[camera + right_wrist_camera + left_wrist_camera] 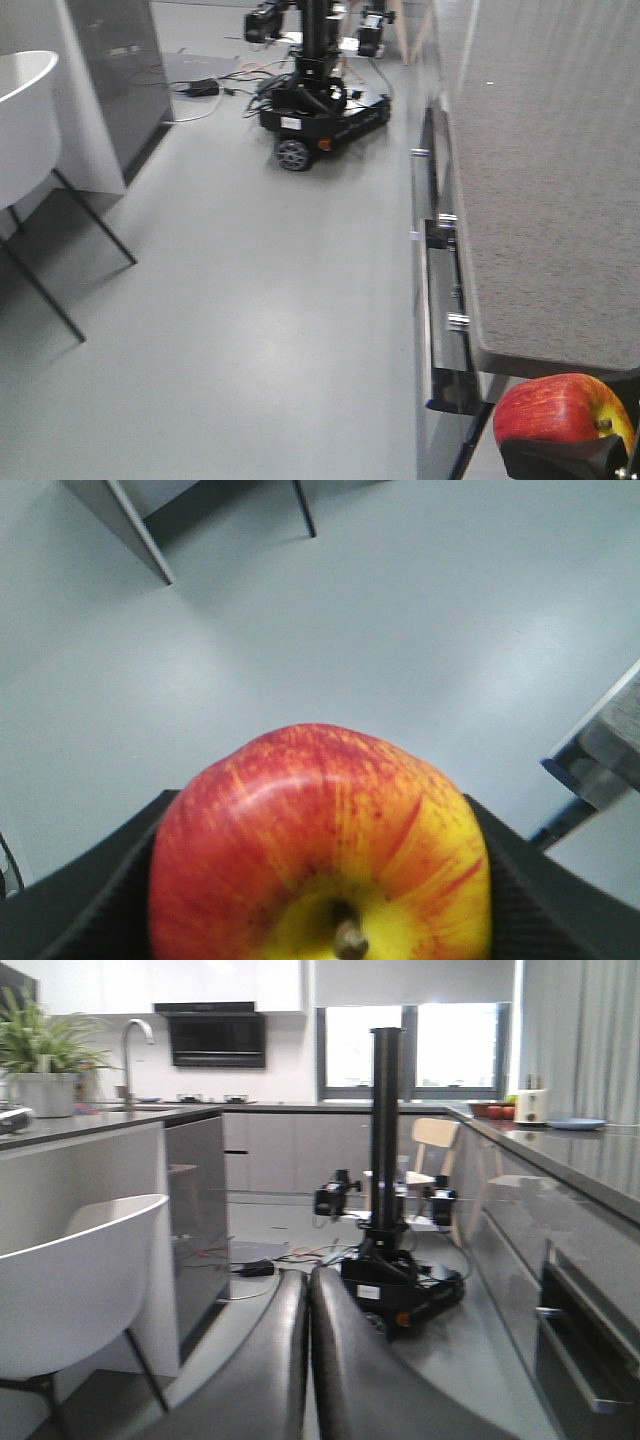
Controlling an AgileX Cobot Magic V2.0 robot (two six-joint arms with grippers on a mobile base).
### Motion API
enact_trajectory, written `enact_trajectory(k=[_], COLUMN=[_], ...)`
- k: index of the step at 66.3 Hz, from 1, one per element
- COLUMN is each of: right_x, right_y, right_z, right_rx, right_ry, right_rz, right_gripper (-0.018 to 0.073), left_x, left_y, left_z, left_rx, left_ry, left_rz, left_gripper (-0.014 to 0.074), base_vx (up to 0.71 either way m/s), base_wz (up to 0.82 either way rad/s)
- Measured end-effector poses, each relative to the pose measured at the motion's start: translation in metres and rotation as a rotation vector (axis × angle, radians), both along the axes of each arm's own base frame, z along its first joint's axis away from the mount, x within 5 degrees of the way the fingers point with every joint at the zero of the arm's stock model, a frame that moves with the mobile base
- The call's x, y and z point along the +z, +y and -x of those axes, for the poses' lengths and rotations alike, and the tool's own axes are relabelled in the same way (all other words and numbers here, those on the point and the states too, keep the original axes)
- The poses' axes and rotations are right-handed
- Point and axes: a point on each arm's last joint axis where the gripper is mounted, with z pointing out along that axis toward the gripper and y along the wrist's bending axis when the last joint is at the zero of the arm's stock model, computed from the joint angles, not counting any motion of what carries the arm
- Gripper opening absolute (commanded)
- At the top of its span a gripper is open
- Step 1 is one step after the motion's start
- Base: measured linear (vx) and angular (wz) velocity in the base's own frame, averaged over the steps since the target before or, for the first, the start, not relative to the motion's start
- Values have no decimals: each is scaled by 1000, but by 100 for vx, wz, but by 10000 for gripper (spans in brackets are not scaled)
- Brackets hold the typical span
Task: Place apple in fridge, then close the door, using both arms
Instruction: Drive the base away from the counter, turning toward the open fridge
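Note:
The apple, red with a yellow patch around its brown stem, fills the lower half of the right wrist view. My right gripper is shut on it, one black finger on each side. In the front view the apple shows at the bottom right, just below the countertop edge, resting in the right gripper above the floor. My left gripper is shut on nothing, its two black fingers pressed together and pointing down the kitchen aisle. The fridge and its door are out of view.
A grey speckled countertop unit with metal drawer handles runs along the right. A black wheeled robot base and floor cables stand ahead. A white chair and a dark glossy island panel are on the left.

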Motion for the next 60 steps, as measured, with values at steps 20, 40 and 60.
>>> enact_trajectory(k=[20, 40, 60], right_x=[0, 0, 0], right_y=[0, 0, 0], right_z=[0, 0, 0], right_rx=[0, 0, 0], right_ry=[0, 0, 1], right_rz=[0, 0, 0], right_gripper=[186, 186, 186], left_x=[0, 0, 0], left_y=[0, 0, 0], left_z=[0, 0, 0], left_rx=[0, 0, 0], left_ry=[0, 0, 0], left_rz=[0, 0, 0], left_gripper=[-6, -6, -6], base_vx=[-10, -6, 1], base_wz=[43, 31, 23])
